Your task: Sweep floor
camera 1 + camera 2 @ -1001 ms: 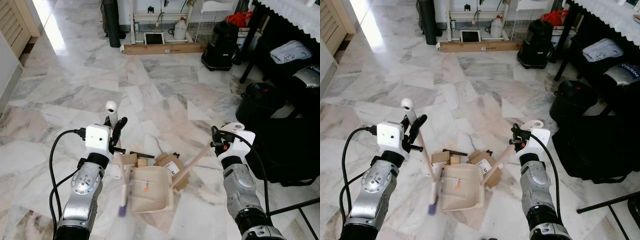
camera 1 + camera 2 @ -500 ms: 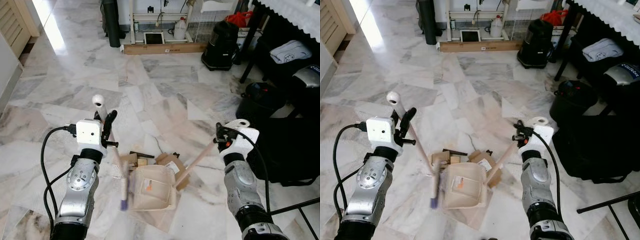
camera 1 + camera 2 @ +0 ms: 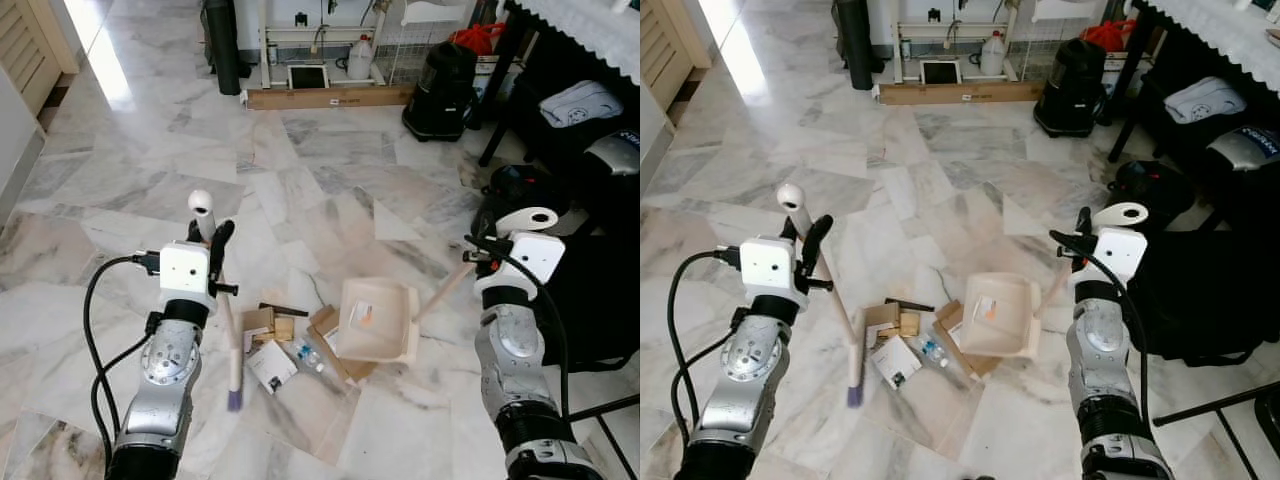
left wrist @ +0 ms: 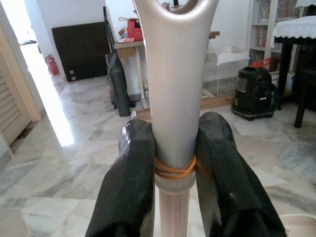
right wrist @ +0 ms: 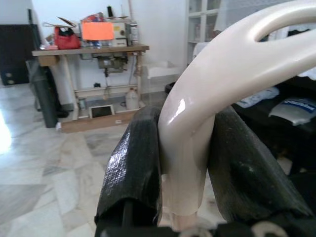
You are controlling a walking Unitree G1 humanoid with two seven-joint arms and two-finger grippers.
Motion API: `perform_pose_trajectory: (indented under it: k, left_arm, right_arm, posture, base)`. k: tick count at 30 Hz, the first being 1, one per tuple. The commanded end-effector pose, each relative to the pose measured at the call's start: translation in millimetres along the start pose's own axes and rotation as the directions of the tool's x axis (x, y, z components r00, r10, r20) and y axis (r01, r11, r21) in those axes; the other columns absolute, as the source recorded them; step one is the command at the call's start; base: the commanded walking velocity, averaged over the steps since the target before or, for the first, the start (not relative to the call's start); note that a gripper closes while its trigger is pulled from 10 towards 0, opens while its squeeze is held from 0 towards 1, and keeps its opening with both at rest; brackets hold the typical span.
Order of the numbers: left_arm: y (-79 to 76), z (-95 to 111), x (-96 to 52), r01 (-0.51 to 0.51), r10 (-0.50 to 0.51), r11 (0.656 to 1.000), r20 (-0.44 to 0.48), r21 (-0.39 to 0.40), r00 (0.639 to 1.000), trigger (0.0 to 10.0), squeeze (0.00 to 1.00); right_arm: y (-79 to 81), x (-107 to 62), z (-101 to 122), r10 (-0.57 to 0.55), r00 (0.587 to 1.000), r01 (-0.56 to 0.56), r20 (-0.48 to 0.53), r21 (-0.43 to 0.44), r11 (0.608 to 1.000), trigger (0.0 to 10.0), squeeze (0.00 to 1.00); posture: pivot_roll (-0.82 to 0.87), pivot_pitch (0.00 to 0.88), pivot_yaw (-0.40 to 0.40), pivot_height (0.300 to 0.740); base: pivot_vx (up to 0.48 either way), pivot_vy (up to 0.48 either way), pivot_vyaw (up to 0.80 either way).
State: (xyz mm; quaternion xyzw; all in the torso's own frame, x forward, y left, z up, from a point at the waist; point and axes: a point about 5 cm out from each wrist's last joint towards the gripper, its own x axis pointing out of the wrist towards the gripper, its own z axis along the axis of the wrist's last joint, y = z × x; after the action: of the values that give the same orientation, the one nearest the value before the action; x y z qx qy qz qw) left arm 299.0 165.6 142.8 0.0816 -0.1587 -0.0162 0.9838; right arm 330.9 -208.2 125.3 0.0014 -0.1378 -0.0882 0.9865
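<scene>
Left gripper [image 4: 174,163]: you are pinching the broom [image 3: 226,320] handle between both fingers; its bristles are touching the marble floor [image 3: 330,180].
Right gripper [image 5: 183,163]: you are clamping the dustpan [image 3: 378,320] handle, holding the pan tilted above the floor.
Litter: cardboard scraps [image 3: 268,325], a card [image 3: 270,367] and a small bottle [image 3: 308,357] are lying between broom and dustpan.

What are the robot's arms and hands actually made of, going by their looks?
Both arms are jointed silver metal segments with round elbow housings. Each wrist carries a white boxy camera block, with black cables looping from it down the forearm. The left gripper and right gripper each end in two long black fingers, whose surface looks matte and slightly textured.
</scene>
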Motion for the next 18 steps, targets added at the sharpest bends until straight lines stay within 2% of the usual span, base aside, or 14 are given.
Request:
perform_pose_trajectory:
  k: [1,6,8,10,18]
  left_arm:
    - [0.8,8,2.7,0.002,-0.002,1.000,0.054,0.011,0.999,10.0,0.00]
    - [1.0,7,0.1,0.003,-0.003,1.000,0.055,0.010,0.998,10.0,0.00]
    - [1.6,8,1.1,0.000,0.000,1.000,0.058,0.008,0.998,10.0,0.00]
    - [2.2,8,2.2,-0.002,0.002,1.000,0.063,0.006,0.998,10.0,0.00]
    - [2.8,9,2.7,0.005,-0.005,1.000,0.069,0.003,0.998,10.0,0.00]
  right_arm:
    - [4.8,-0.6,8,0.015,0.999,-0.016,0.051,0.019,1.000,10.0,0.00]
    - [5.9,-6.8,3,-0.009,1.000,0.007,0.030,0.058,0.998,10.0,0.00]
    - [7.0,-9.0,2,-0.022,1.000,0.020,0.017,0.103,0.994,10.0,0.00]
    - [7.2,-11.3,-2,-0.050,0.999,0.051,-0.013,0.188,0.981,10.0,0.00]
    - [10.2,-15.6,-5,-0.049,0.998,0.054,-0.031,0.197,0.979,10.0,0.00]
  posture:
    - [0.03,0.058,-0.046,0.740]
    - [0.04,0.036,-0.043,0.740]
    - [0.04,0.030,-0.041,0.740]
    - [0.04,0.019,-0.036,0.740]
    - [0.04,0.006,-0.028,0.740]
  base:
    - [0.000,0.000,0.00]
    - [0.000,0.000,0.00]
    - [0.000,0.000,0.00]
    - [0.000,0.000,0.00]
    - [0.000,0.000,0.00]
